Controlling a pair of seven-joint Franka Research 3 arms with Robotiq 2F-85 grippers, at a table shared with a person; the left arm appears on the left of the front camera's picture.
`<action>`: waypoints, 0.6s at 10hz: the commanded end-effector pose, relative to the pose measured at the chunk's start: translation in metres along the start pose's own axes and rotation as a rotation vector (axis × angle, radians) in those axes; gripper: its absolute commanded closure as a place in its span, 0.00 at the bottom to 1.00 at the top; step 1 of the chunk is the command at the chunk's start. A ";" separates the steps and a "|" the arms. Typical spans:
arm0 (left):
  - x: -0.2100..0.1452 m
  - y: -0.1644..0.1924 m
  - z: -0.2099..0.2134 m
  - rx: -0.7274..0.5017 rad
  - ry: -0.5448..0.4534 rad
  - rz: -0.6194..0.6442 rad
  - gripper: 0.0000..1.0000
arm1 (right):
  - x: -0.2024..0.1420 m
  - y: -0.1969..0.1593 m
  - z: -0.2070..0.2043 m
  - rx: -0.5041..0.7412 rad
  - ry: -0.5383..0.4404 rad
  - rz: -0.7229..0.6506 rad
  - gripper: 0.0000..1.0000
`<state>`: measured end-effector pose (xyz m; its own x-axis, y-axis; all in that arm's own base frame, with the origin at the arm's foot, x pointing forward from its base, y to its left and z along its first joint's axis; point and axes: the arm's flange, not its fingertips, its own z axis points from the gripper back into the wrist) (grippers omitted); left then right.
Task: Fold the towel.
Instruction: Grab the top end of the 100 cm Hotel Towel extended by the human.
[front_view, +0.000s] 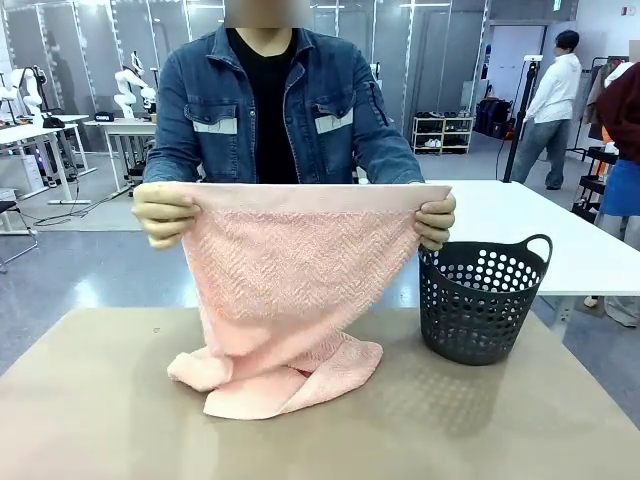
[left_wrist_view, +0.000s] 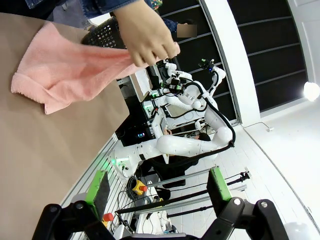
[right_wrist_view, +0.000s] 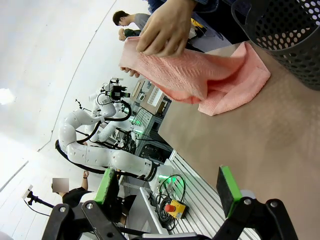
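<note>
The left gripper (left_wrist_view: 160, 187) and right gripper (right_wrist_view: 167, 187) both have their jaws wide apart, empty, well short of the towel (front_view: 290, 280). A person at the far side holds its top edge up with one hand (front_view: 165, 213) at the left and the other hand (front_view: 435, 220) at the right. Its lower end is bunched on the table (front_view: 90, 400), left of the basket (front_view: 485, 300).

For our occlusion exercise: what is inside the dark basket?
Inside the basket, only its perforated far wall shows; nothing rises above the rim. The near wall hides the bottom.
</note>
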<state>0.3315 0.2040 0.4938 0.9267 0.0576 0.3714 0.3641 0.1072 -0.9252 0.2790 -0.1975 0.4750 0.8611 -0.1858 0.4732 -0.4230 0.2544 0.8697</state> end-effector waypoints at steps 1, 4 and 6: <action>0.000 0.000 0.001 -0.005 0.001 0.010 0.00 | 0.001 0.001 0.001 0.011 -0.009 0.014 0.00; 0.000 0.000 0.001 -0.005 0.001 0.010 0.00 | 0.001 0.001 0.001 0.011 -0.009 0.014 0.00; 0.000 0.000 0.001 -0.005 0.001 0.010 0.00 | 0.001 0.001 0.001 0.011 -0.009 0.014 0.00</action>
<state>0.3315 0.2040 0.4938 0.9267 0.0576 0.3714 0.3641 0.1072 -0.9252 0.2790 -0.1975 0.4750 0.8611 -0.1858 0.4732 -0.4230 0.2544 0.8697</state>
